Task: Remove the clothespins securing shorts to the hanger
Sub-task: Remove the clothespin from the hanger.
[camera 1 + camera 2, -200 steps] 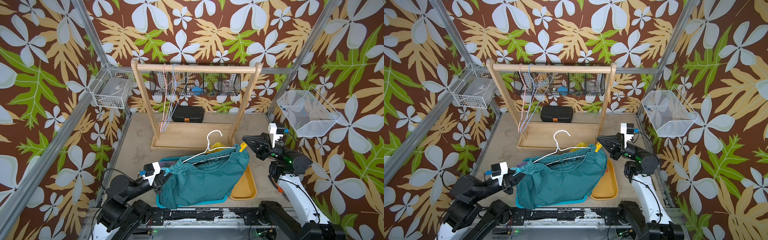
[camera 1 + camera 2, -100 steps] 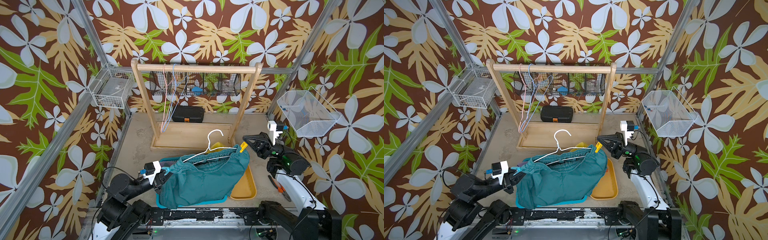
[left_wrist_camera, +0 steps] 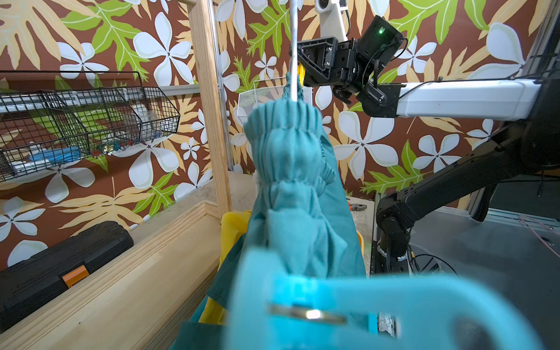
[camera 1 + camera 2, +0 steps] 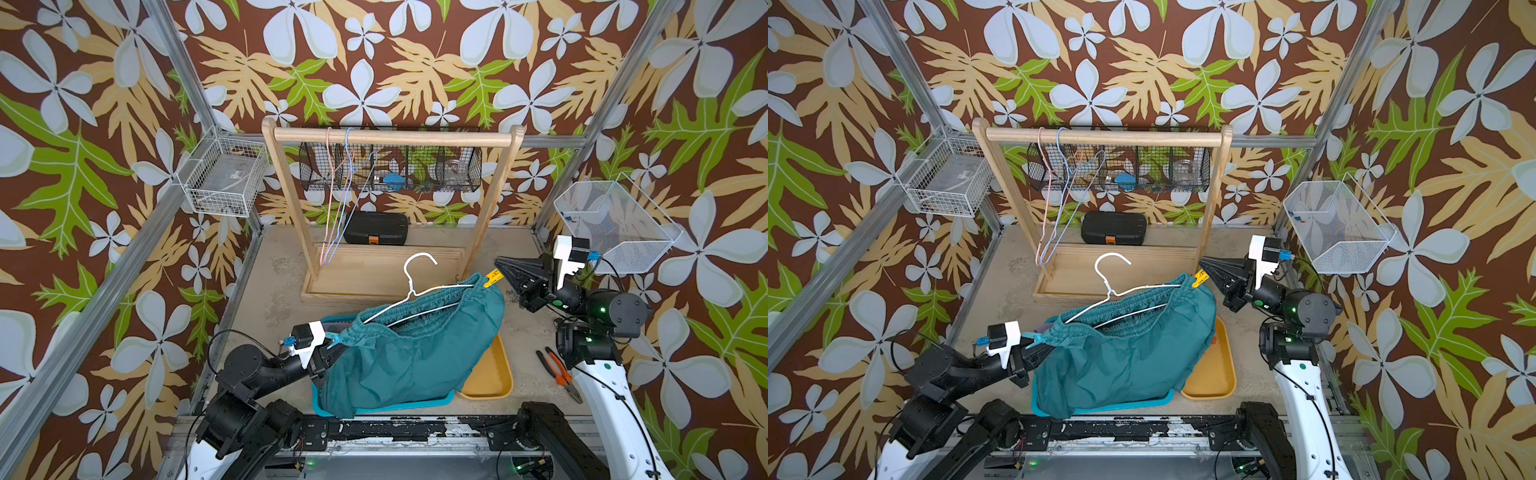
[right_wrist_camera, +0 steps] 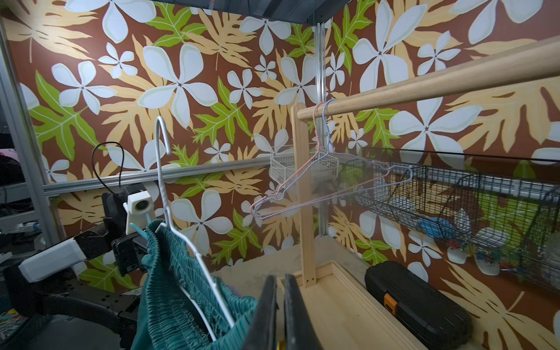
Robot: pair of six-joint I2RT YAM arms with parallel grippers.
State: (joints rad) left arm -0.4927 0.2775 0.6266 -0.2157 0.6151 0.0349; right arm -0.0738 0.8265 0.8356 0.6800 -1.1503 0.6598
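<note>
The left gripper [image 4: 329, 351] clamps a blue pin [image 4: 335, 341] on the waistband. The right gripper [image 4: 500, 266] pinches a yellow pin [image 4: 491, 278] at the hanger's [image 4: 419, 287] other end. Teal shorts [image 4: 411, 353] hang between them.

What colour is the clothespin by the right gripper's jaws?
The clothespin is yellow, clearest in a top view.
</note>
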